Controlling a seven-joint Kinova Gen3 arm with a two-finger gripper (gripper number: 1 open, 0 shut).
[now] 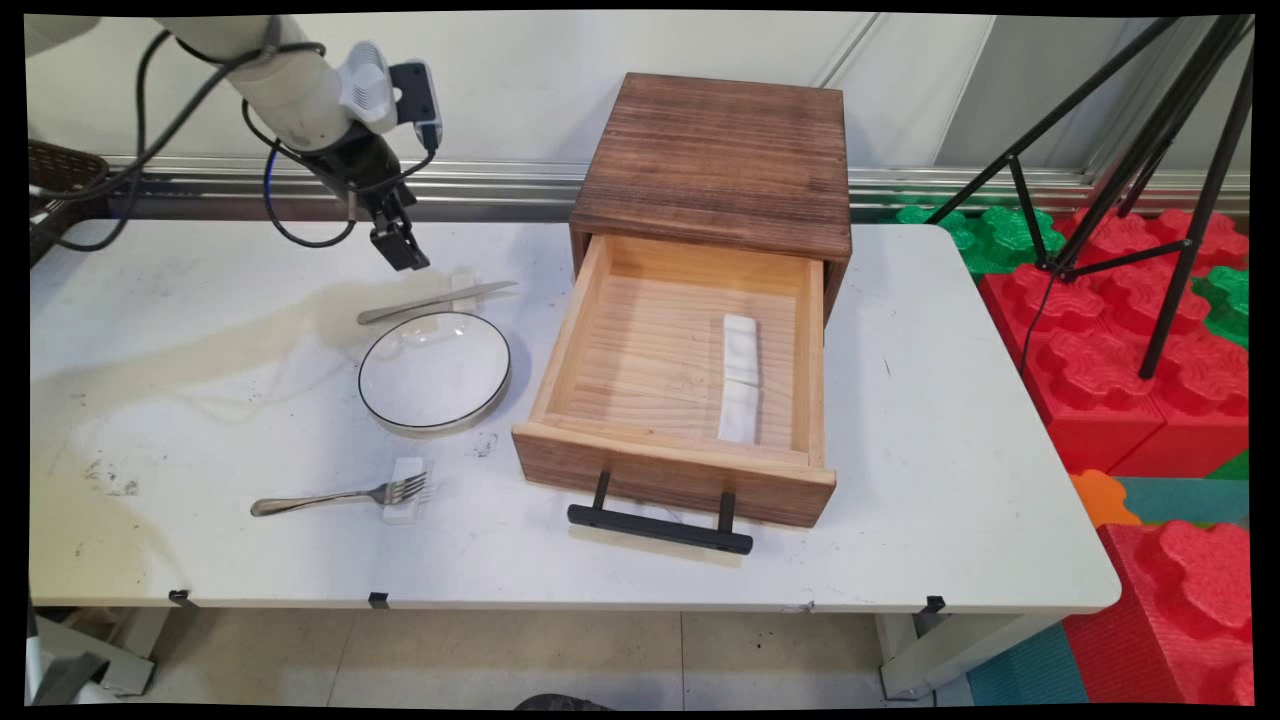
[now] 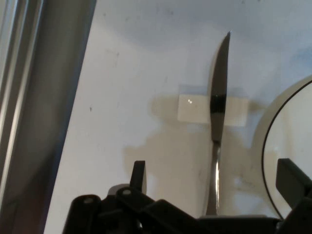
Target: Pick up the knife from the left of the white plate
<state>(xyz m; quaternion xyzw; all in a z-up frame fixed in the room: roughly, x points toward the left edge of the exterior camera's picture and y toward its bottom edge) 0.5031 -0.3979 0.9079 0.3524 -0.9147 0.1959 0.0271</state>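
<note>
My black gripper hangs open above the table's back left, with nothing between its fingers. Just below and in front of it lies a metal table knife, its blade resting across a small white block. A white plate with a dark rim sits just in front of the knife. In the hand view the knife runs up the picture between my two fingers, and the plate's edge shows at the right.
A fork lies near the front edge, tines on another white block. A wooden box stands mid-table with its drawer pulled out; a white folded cloth lies inside. Tripod legs and red foam blocks stand to the right.
</note>
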